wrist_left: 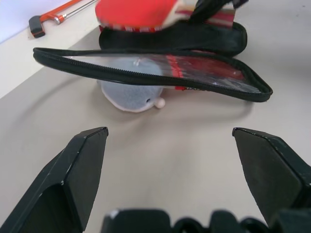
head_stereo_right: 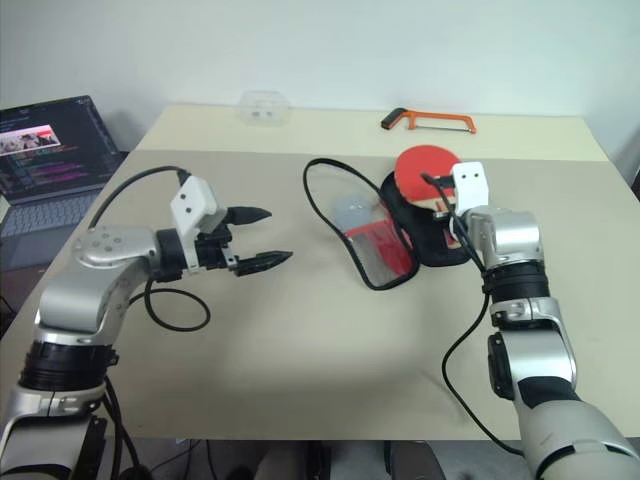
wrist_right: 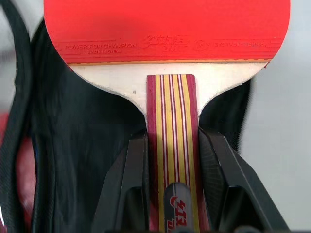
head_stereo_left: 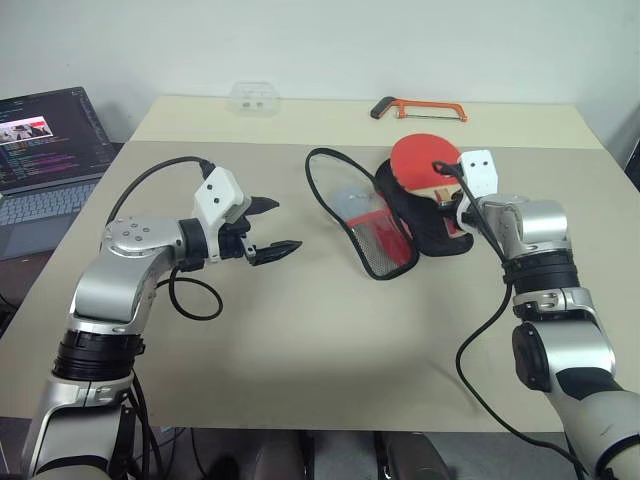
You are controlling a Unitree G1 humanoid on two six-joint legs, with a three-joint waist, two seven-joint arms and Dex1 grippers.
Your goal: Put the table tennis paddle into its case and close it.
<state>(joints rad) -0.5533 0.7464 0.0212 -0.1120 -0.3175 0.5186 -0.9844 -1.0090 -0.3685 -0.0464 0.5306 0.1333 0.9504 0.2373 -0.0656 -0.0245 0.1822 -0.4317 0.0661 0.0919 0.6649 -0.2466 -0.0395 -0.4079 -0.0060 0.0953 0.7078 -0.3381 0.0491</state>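
The table tennis paddle (head_stereo_left: 422, 160) has a round red blade and a striped wooden handle (wrist_right: 172, 121). My right gripper (wrist_right: 172, 141) is shut on that handle and holds the blade just over the case's far end. The case (head_stereo_left: 425, 232) lies unzipped mid-table with its black half underneath the paddle. Its red and clear flap (head_stereo_left: 375, 228) stands raised toward my left side, and the zip edge (wrist_left: 146, 73) hangs free above the table. My left gripper (head_stereo_left: 285, 225) hovers open a little left of the flap, pointing at it with nothing between its fingers (wrist_left: 87, 160).
An orange-framed hacksaw (head_stereo_left: 420, 108) lies at the table's far edge, and a small clear plastic box (head_stereo_left: 253, 97) sits far centre-left. An open laptop (head_stereo_left: 45, 150) stands beyond the table's left edge. Bare tabletop (head_stereo_left: 330, 340) stretches between my arms.
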